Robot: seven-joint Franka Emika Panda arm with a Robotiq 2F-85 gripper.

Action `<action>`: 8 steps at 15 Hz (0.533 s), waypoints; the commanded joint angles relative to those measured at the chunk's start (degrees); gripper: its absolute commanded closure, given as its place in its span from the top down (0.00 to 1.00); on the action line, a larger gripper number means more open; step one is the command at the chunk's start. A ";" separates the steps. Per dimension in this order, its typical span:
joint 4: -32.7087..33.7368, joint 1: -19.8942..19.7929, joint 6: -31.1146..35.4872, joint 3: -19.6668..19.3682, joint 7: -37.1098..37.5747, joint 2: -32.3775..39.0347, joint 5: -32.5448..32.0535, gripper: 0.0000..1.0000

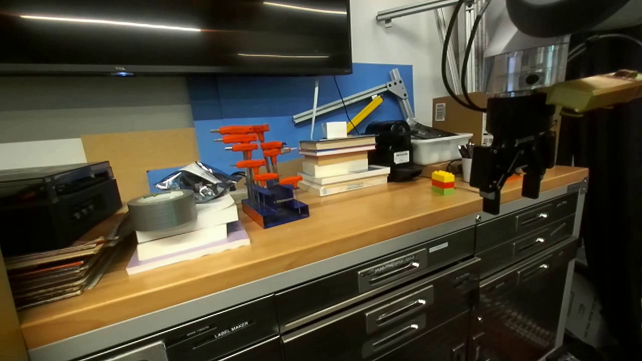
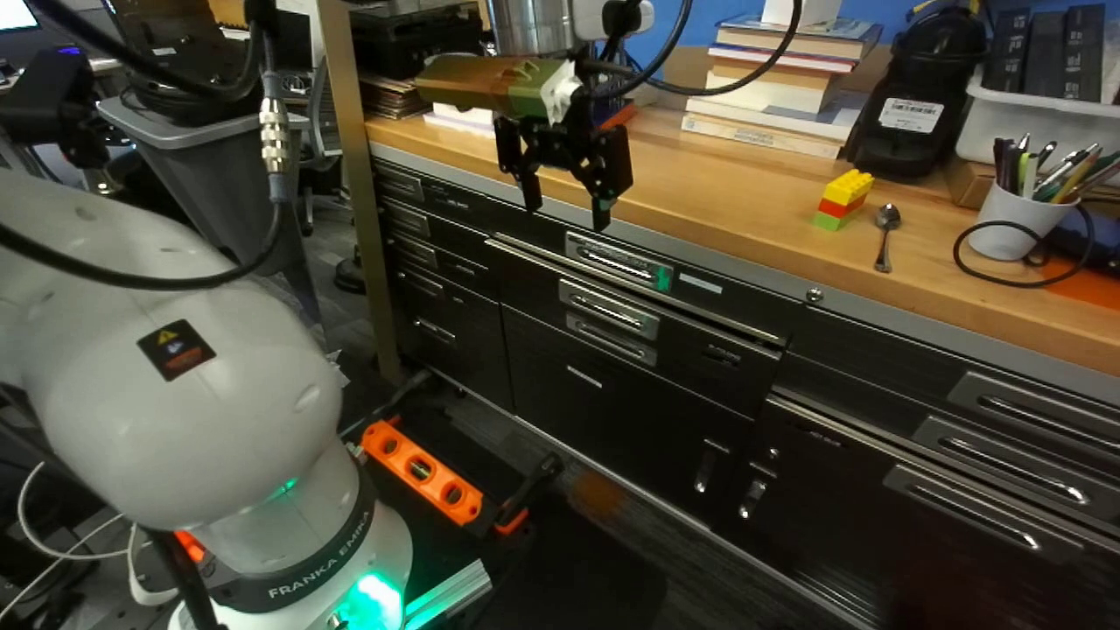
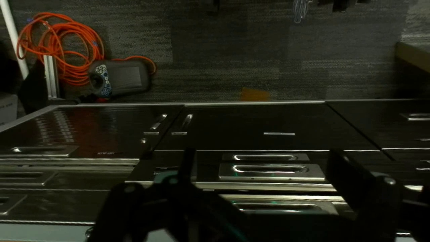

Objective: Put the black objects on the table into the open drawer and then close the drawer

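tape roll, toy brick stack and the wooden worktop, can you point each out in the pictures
Tape roll (image 1: 163, 216): in an exterior view, on its grey outer side.
Toy brick stack (image 1: 443, 184): in an exterior view, on its red middle layer.
Wooden worktop (image 2: 744, 190): in an exterior view, on a bare stretch of wood.

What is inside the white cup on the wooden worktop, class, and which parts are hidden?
Several pens or pencils poke up above the rim of the white cup, leaning. Its wall covers their lower ends and anything lying at the bottom.
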 commanded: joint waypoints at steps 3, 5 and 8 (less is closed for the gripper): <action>0.07 0.35 -5.69 -1.19 -4.50 -6.89 1.26 1.00; 0.07 0.30 -6.81 -1.58 -5.21 -8.05 1.32 1.00; 0.06 0.18 -8.03 -2.20 -6.00 -9.27 1.38 1.00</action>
